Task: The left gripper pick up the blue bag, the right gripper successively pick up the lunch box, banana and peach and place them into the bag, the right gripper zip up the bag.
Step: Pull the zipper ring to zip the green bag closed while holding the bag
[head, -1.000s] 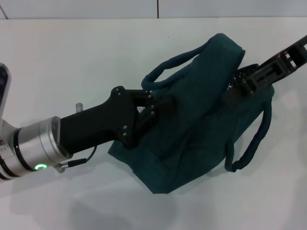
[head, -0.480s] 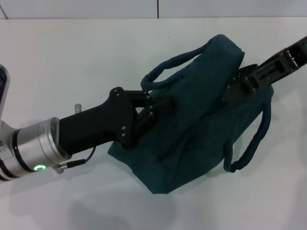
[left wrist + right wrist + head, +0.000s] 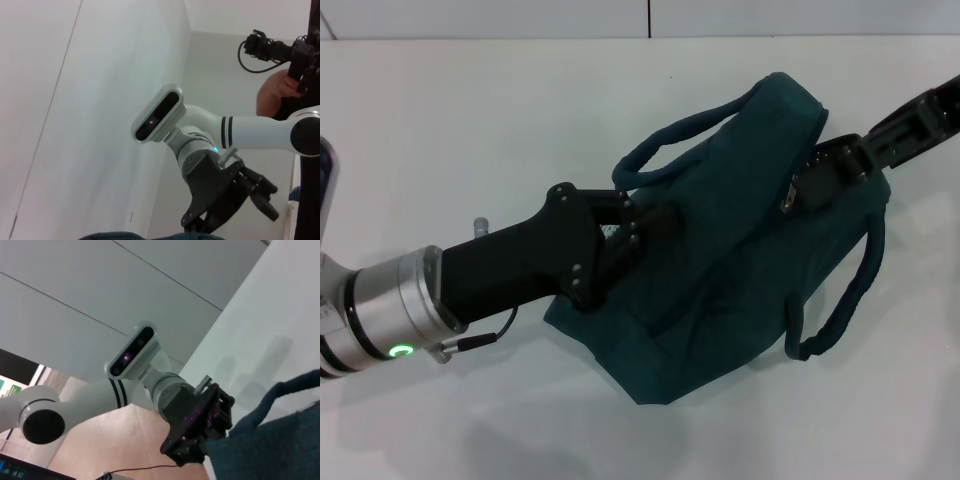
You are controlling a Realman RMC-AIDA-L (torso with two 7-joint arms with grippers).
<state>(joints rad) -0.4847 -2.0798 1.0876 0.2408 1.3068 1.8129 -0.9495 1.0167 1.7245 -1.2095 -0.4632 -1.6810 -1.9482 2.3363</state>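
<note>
On a white desk [image 3: 470,120], the left end effector [image 3: 650,222] pinches one side of the blue bag [image 3: 740,260] while the right end effector [image 3: 810,185] is clamped on the zipper pull at the bag's top. Zipping appears in hand, and the next move calls for a steady pull along the seam. Behind stands a pale panelled wall [image 3: 620,18].
</note>
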